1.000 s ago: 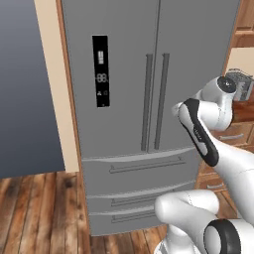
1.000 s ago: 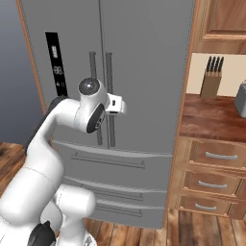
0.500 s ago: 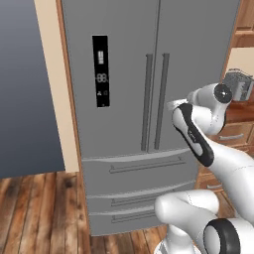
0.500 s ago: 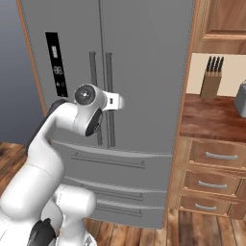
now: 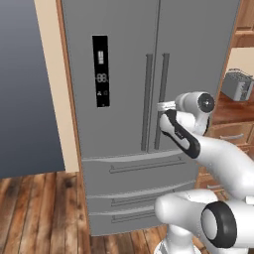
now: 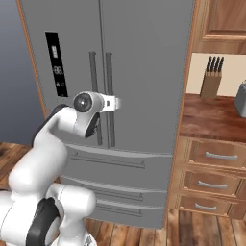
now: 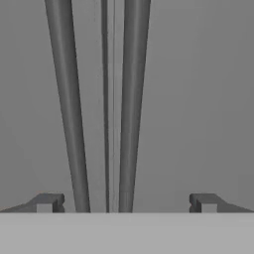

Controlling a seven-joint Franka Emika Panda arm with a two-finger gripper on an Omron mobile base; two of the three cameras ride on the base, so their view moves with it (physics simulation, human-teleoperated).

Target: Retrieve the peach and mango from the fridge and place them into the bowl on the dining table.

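The fridge [image 5: 149,99] stands with both upper doors closed, so whatever lies inside it is hidden. Its top edge is cut off in both base views, and its right side is partly covered by the white arm in the left base view. The figures on the black display panel [image 5: 101,71] on the fridge's left door look like 88.

In the hand view the gripper [image 7: 126,202] faces the fridge's door seam, with the two bar handles [image 7: 130,99] rising between its fingertips [image 7: 48,202]. The jaws are spread wide, nothing sits between them, and neither tip touches a handle or the door face. How close the tips are to the doors cannot be judged from this view. In the right base view the hand sits just in front of the handles, at about mid-height of the upper doors.

To the right of the fridge, a wooden counter carries a knife block [image 6: 211,79] and a toaster [image 5: 237,86], the latter cut off by the frame edge.
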